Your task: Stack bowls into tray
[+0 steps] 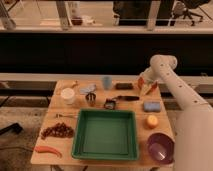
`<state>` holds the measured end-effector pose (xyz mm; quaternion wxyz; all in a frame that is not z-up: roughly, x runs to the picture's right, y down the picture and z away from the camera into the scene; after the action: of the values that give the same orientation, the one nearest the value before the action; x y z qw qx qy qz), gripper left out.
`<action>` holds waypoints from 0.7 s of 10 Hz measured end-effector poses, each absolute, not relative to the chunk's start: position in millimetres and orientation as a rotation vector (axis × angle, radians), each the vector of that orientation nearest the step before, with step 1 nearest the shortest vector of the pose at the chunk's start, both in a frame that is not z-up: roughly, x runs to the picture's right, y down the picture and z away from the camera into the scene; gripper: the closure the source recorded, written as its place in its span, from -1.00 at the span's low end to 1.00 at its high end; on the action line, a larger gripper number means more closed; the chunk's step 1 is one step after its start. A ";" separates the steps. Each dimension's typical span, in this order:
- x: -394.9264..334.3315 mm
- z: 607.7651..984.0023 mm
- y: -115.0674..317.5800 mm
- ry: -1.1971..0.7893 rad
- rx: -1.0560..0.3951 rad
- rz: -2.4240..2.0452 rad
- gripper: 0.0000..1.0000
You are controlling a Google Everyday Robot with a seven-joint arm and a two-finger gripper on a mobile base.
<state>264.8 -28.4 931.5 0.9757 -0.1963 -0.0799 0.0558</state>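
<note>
The green tray sits at the front middle of the wooden table, with nothing in it. The dark purple bowl stands upright to the tray's right, at the front right corner. The orange-red bowl is at the back right of the table and looks tilted. My gripper comes down from the white arm on the right and sits right at this bowl, partly covering it. I cannot tell whether it is holding the bowl.
A white lidded cup, a metal cup and a blue cup stand behind the tray. A blue sponge and an orange fruit lie to its right. Grapes and a red pepper lie to its left.
</note>
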 end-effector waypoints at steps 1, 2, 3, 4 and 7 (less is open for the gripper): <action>272.7 935.5 -26.7 -0.149 -0.396 0.121 -0.60; 285.3 943.3 -24.3 -0.127 -0.397 0.139 -0.60; 291.2 947.8 -22.6 -0.116 -0.400 0.148 -0.60; 298.0 954.4 -19.2 -0.102 -0.406 0.160 -0.60; 313.3 977.2 -1.8 -0.072 -0.442 0.169 -0.60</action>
<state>313.3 -1.8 977.2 0.9715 -0.2188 -0.0358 0.0839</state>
